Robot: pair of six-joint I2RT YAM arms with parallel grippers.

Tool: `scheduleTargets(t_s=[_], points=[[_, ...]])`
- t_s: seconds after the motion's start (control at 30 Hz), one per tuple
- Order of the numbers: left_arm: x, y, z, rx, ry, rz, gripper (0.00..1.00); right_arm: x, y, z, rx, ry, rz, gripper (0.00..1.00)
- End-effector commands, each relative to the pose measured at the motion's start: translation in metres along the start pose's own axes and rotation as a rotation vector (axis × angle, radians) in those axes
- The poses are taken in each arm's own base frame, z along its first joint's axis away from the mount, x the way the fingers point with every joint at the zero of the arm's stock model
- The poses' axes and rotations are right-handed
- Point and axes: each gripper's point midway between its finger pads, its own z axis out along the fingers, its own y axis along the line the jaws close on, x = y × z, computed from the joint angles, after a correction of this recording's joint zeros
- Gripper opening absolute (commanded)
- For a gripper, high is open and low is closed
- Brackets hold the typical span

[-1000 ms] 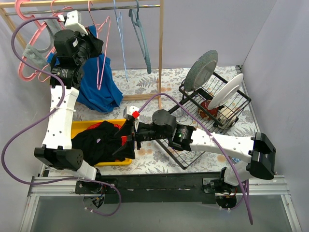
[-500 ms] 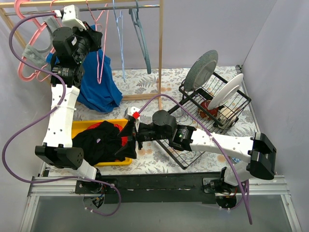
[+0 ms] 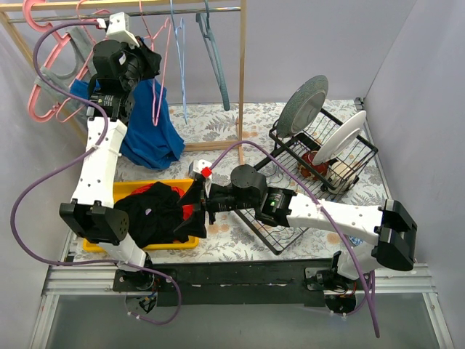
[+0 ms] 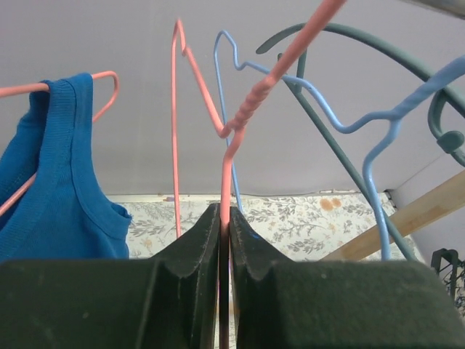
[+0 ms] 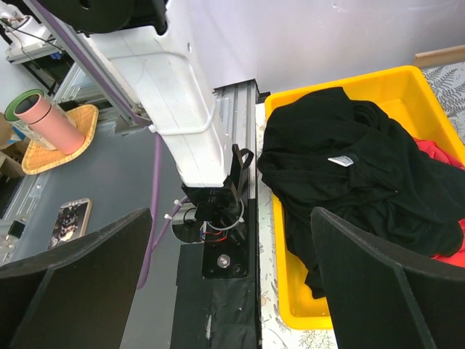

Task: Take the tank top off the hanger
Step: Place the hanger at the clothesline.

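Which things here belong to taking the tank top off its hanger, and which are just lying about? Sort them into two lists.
Belong to the job: blue tank top; pink hanger; left claw, shut on another, empty pink hanger's wire.

Just lying about: blue hanger; teal hanger; dish rack with plates; yellow bin of black clothes; right claw, open above the bin.
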Motion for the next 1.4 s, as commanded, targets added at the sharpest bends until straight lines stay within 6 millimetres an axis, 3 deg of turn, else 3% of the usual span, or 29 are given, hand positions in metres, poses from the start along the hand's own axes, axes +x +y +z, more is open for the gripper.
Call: scheduleTargets(t_s=[0.0, 0.13, 0.23, 0.3, 0.33, 0.67, 0.8, 0.9, 0.97, 1.07, 1.13, 1.2, 1.37], points=[[-0.011, -0.011, -0.014, 0.029, -0.022, -0.002, 0.22, -0.026, 0.009, -0.009, -0.024, -0.078, -0.042, 0.98], [-0.018, -0.011, -0.028, 0.014, -0.044, 0.001, 0.58, -0.027, 0.009, -0.009, -0.024, -0.079, -0.039, 0.98], [-0.024, -0.012, -0.044, 0.006, -0.055, 0.003, 0.7, -0.029, 0.008, -0.009, -0.021, -0.08, -0.041, 0.99], [-0.028, -0.013, -0.052, -0.002, -0.064, 0.005, 0.95, -0.028, 0.008, -0.009, -0.017, -0.077, -0.044, 0.98], [-0.033, -0.014, -0.061, -0.005, -0.076, 0.01, 0.98, -0.028, 0.006, -0.009, -0.009, -0.078, -0.048, 0.98], [-0.079, 0.016, -0.097, -0.23, -0.17, 0.106, 0.98, -0.024, 0.006, -0.007, -0.018, -0.067, -0.031, 0.99], [-0.089, 0.055, -0.094, -0.364, -0.153, 0.132, 0.98, -0.02, 0.006, -0.006, -0.021, -0.06, -0.016, 0.98], [-0.093, 0.058, -0.094, -0.346, -0.156, 0.122, 0.98, -0.015, 0.003, -0.004, -0.015, -0.052, 0.003, 0.98], [-0.104, 0.069, -0.098, -0.361, -0.186, 0.123, 0.98, -0.013, 0.005, -0.002, -0.026, -0.04, 0.013, 0.97], [-0.113, 0.088, -0.101, -0.397, -0.205, 0.119, 0.98, -0.008, 0.007, -0.002, -0.039, -0.025, 0.037, 0.96], [-0.118, 0.116, -0.104, -0.434, -0.209, 0.084, 0.98, -0.006, 0.007, -0.002, -0.041, -0.02, 0.045, 0.96], [-0.12, 0.125, -0.105, -0.38, -0.199, 0.06, 0.98, -0.006, 0.008, -0.002, -0.043, -0.021, 0.046, 0.96], [-0.109, 0.121, -0.095, -0.243, -0.175, 0.043, 0.97, -0.007, 0.005, 0.001, -0.034, -0.019, 0.044, 0.96]])
